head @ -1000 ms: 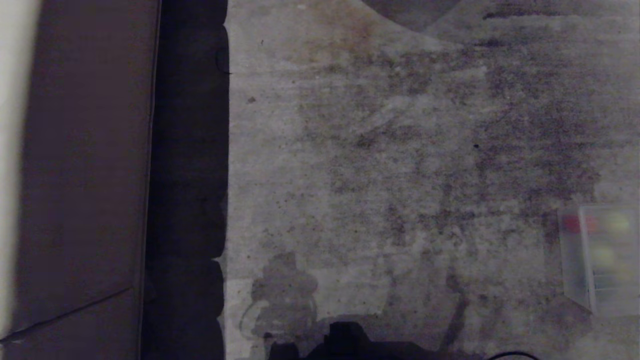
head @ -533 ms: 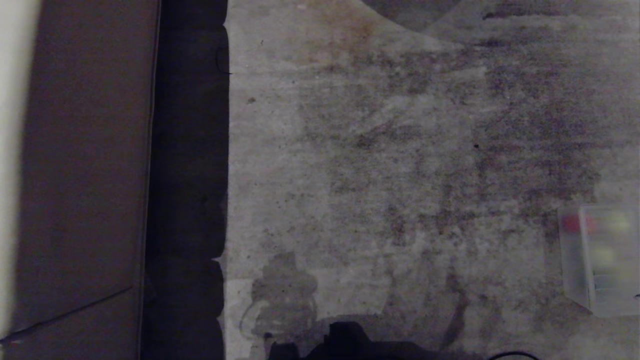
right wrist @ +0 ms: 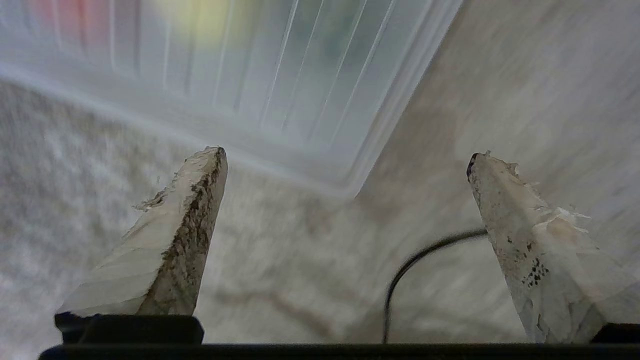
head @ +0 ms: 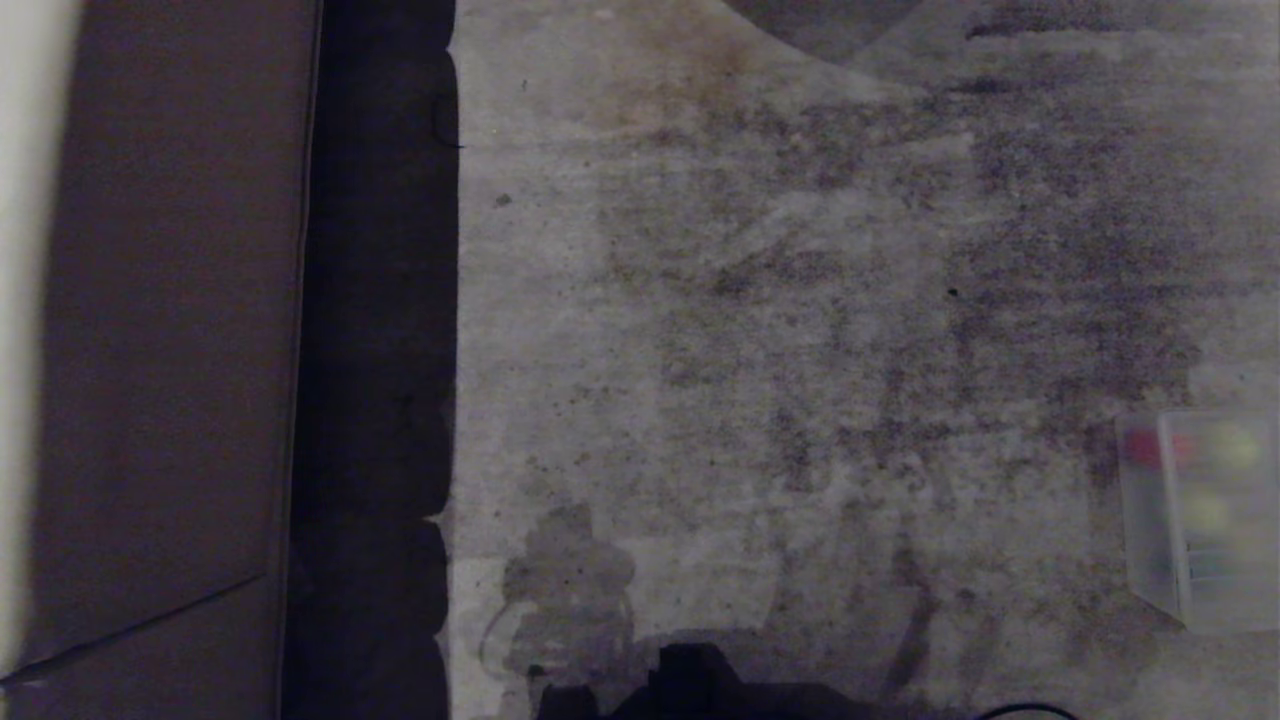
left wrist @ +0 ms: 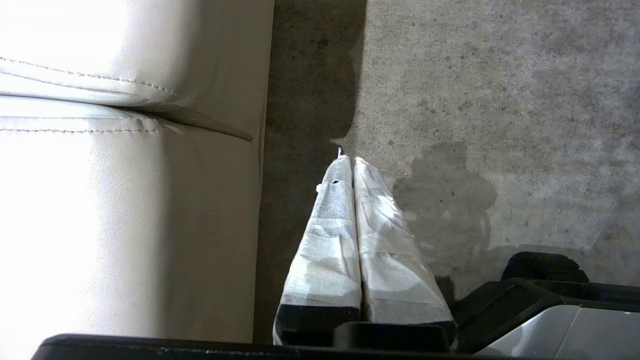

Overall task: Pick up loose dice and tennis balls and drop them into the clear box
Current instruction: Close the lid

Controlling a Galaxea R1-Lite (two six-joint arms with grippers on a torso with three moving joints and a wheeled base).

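Note:
The clear box [head: 1150,520] sits on the floor at the far right of the head view. Blurred yellow-green blobs [head: 1238,445] that look like tennis balls and a red patch show through its wall. No dice can be made out. My right gripper [right wrist: 345,154] is open with nothing between its fingers, low over bare floor by a corner of ribbed translucent plastic [right wrist: 300,100]; red and yellow-green blurs show through it. I cannot tell if that plastic is the box or a lid. My left gripper [left wrist: 348,159] is shut and empty, parked beside the sofa.
A sofa [head: 170,350] runs along the left, cream leather in the left wrist view [left wrist: 125,200], with a dark gap beside it. A thin black cable [right wrist: 415,260] curves over the stained concrete floor [head: 780,330]. My base [head: 700,685] is at the bottom edge.

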